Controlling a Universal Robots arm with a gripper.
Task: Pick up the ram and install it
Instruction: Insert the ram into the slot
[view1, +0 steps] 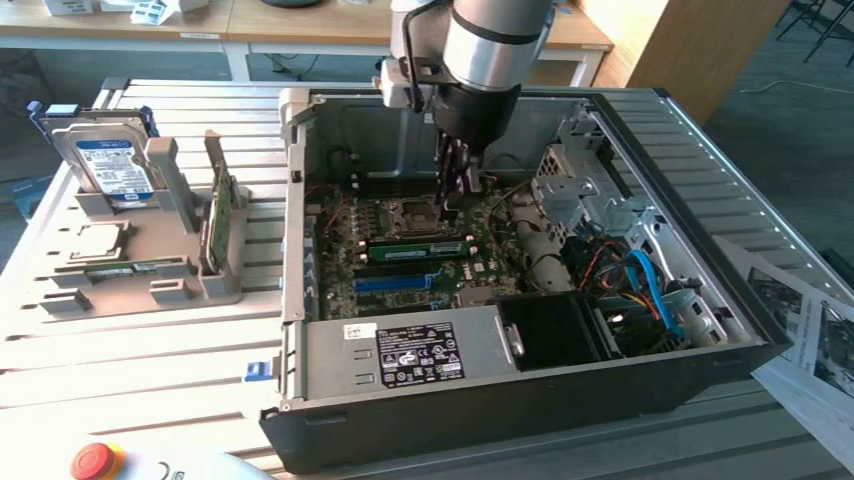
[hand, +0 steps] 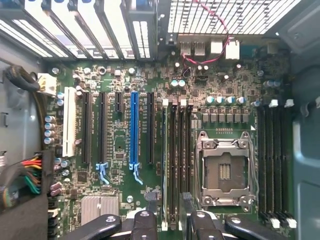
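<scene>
End effector (view1: 461, 186) open, empty, hovering inside PC case (view1: 534, 385). Ram (view1: 420, 249) apparently upright in motherboard slot beside CPU socket (view1: 407, 212), just beneath, apart. Long axis follows slot and passes between partly open fingers (hand: 145, 222).

No wording, brand or number is legible on the labels or sheets: the blue-and-white label (view1: 114, 168) on the grey metal hard drive (view1: 91, 126), the black rating label (view1: 420, 358) and small white sticker (view1: 358, 333) on the silver power supply box (view1: 331, 362), and the white printed paper sheets (view1: 805, 330) carry print too small to read.

Upright arm (view1: 487, 50), fingers (hand: 186, 205) partly open.
</scene>
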